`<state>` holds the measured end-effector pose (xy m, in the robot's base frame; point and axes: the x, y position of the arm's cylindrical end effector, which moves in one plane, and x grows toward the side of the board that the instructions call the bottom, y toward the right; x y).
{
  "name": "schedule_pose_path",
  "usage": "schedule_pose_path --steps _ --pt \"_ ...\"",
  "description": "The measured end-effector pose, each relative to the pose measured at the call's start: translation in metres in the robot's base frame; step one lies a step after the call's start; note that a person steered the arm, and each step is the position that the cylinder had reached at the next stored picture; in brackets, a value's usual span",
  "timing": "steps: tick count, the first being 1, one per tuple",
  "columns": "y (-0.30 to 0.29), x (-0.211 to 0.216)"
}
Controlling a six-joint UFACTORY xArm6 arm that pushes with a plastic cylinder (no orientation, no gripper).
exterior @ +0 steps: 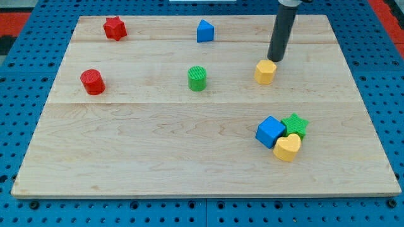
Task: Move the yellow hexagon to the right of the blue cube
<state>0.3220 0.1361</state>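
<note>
The yellow hexagon [266, 72] sits on the wooden board in the upper right part of the view. My tip [275, 60] is just above and right of it, touching or nearly touching its upper right edge. The blue cube [270, 132] lies lower down on the right. A green star [295, 125] touches the cube's right side. A yellow heart [287, 147] touches the cube's lower right.
A green cylinder [197, 79] stands near the middle. A red cylinder [92, 82] is at the left. A red star [115, 28] is at the top left. A blue triangular block [204, 31] is at the top middle. The board's right edge [365, 94] is near.
</note>
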Motion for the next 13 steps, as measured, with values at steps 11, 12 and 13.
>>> schedule_pose_path --steps 11,12,13 --pt "-0.061 0.109" --pt "-0.094 0.116" --pt "-0.149 0.088"
